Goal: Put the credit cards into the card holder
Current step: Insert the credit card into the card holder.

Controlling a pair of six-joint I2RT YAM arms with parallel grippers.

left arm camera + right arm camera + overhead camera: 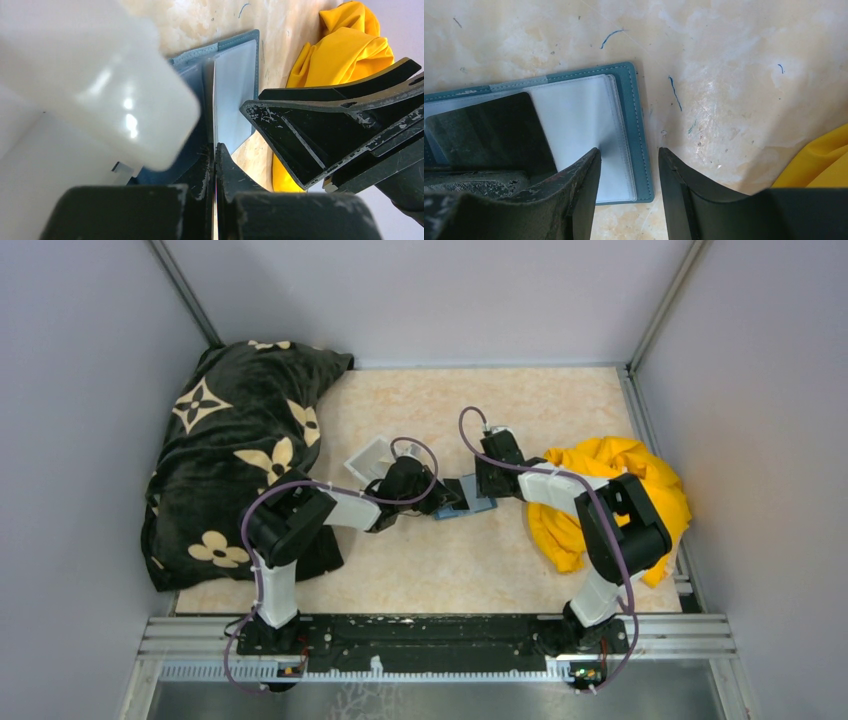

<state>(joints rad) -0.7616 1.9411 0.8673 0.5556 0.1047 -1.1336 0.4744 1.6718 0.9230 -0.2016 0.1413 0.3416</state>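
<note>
The card holder (468,500) lies open at the table's middle, a teal wallet with clear sleeves (584,115) inside. My left gripper (215,147) is shut on a thin credit card (215,100), seen edge-on and standing over the card holder (235,85). In the right wrist view the same card (489,130) shows as a dark grey face over the holder's left page. My right gripper (629,152) is open and straddles the holder's right edge (636,125), one fingertip over the sleeve, the other over bare table. From above, the left gripper (425,498) and right gripper (483,490) meet at the holder.
A small white tray (368,460) sits just behind the left gripper and fills the left of the left wrist view (90,75). A black blanket with cream flowers (230,460) covers the table's left side. A yellow cloth (620,490) is bunched at the right.
</note>
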